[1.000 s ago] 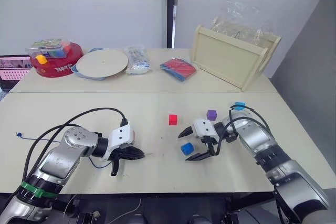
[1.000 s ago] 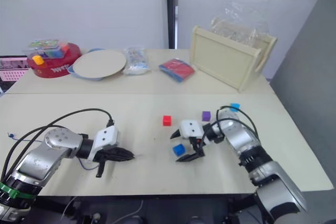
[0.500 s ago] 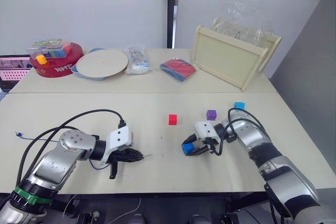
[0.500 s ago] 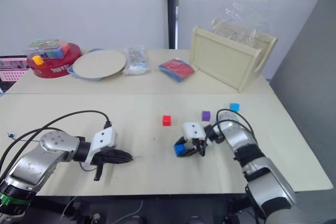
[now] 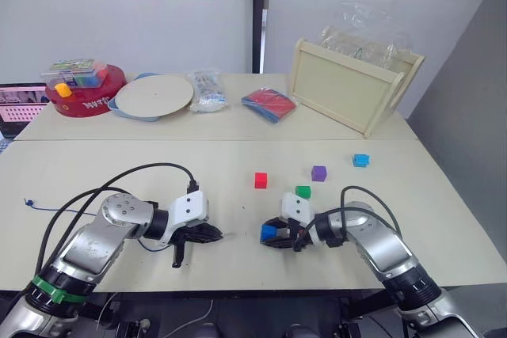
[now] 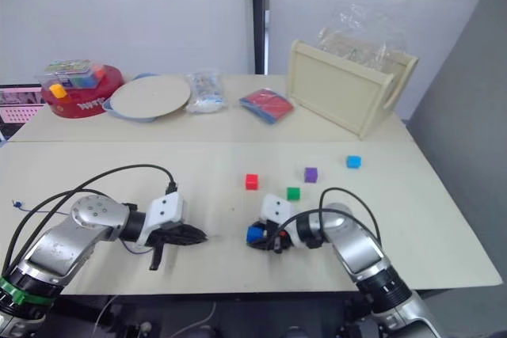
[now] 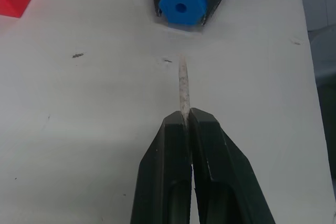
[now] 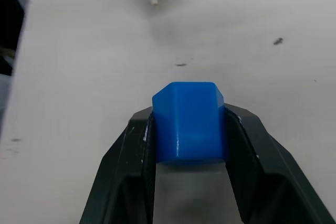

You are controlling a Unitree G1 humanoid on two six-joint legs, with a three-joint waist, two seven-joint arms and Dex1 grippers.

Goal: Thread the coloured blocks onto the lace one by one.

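Left gripper (image 7: 185, 121) pinches lace tip (image 7: 182, 85), aimed near-coaxially, seemingly, at bored blue block (image 7: 182, 4) clamped by right gripper (image 8: 189, 129) near table (image 5: 119, 172) front edge.

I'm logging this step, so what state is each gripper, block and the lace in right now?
Left gripper: shut on the lace tip.
Lace: pale tip points at the blue block's hole, not yet in.
Right gripper: shut on the blue block.
Blue block: gripped, unthreaded.
Red block, green block, purple block, light blue block: loose on the table.
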